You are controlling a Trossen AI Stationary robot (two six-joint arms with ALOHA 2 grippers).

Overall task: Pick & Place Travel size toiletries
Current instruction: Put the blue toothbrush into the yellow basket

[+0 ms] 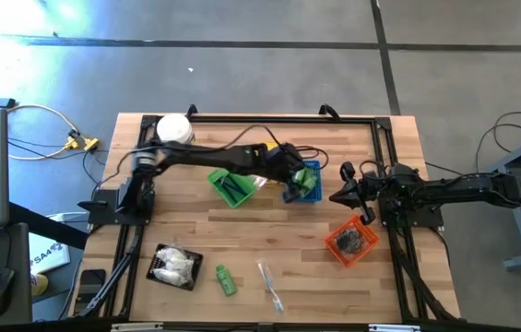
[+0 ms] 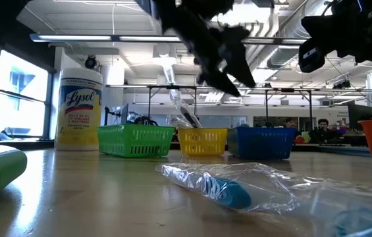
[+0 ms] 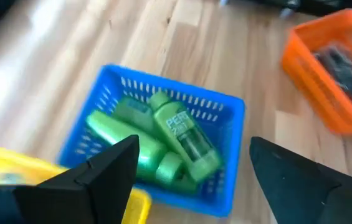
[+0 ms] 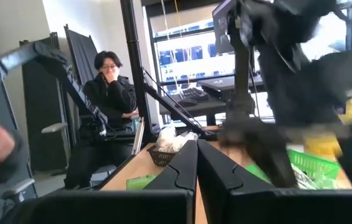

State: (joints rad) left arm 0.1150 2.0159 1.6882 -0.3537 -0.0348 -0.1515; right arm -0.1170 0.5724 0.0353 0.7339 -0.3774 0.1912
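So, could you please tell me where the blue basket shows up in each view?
High view: blue basket at centre, under the left gripper.
Low view: right of the yellow basket, at.
Left wrist view: centre, holding green bottles.
Right wrist view: not visible.
Shared landmark: the yellow basket beside it.

1 overhead, 1 table-level, 2 wrist cameras; overhead and left wrist share the blue basket (image 1: 308,180).
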